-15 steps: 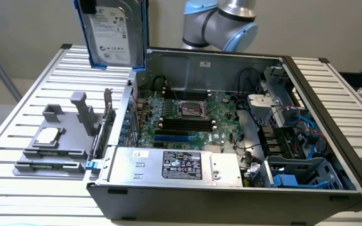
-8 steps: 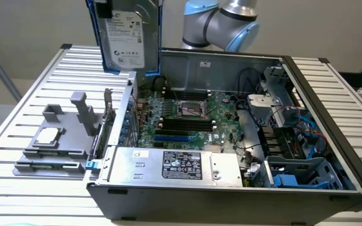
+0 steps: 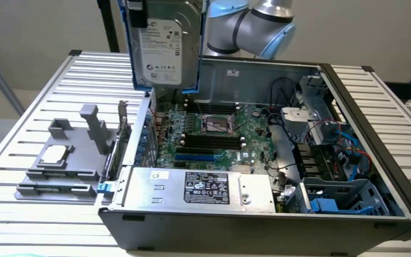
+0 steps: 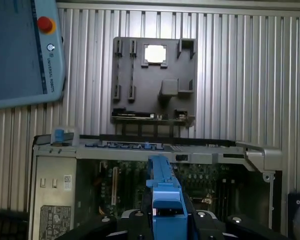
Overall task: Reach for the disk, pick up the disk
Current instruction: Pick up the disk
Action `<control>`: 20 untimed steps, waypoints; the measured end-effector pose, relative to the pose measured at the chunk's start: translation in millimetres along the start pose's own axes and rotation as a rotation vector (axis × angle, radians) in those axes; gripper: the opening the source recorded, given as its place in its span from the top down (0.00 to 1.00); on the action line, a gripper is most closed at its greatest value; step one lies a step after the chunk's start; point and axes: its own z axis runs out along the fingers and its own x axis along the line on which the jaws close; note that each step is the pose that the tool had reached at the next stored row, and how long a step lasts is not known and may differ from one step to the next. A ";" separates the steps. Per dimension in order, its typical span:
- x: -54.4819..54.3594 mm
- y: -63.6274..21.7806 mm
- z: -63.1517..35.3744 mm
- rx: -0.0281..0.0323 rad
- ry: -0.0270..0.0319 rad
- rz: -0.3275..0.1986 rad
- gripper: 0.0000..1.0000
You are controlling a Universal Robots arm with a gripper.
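The disk (image 3: 164, 45) hangs in the air above the open computer case (image 3: 363, 160), well clear of the motherboard (image 3: 216, 134) below it. In the exterior view it stands on edge with its long axis upright and its white label facing the camera; the blue carrier (image 3: 199, 59) shows as a strip down each long side. Its upper end runs off the top of that view, so the gripper cannot be placed there; the arm (image 3: 252, 24) sits just behind it toward the exterior view's right.

In the wrist view the gripper (image 4: 166, 216) looks straight down along the disk: the blue carrier edge (image 4: 162, 192) runs out from between the black fingers (image 4: 132, 220), which sit against it on either side, clamped on the carrier. So the disk lies directly between the fingers, its long axis in line with the gripper's own axis, and its free end points down at the case interior.

Past the case wall, the grey tray (image 4: 154, 82) lies flat on the ribbed table (image 4: 250, 75) with a small square chip (image 4: 155, 53) in one pocket, and a teach pendant (image 4: 22, 50) rests beside it. I judge the pick-up as done: the disk touches nothing but the gripper
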 end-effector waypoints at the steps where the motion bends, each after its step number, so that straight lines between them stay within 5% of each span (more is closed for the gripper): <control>1: 2.2 -3.6 0.0 0.0001 -0.0001 0.000 0.67; 20: 42.9 -81.2 -0.8 0.0000 0.0000 0.000 0.67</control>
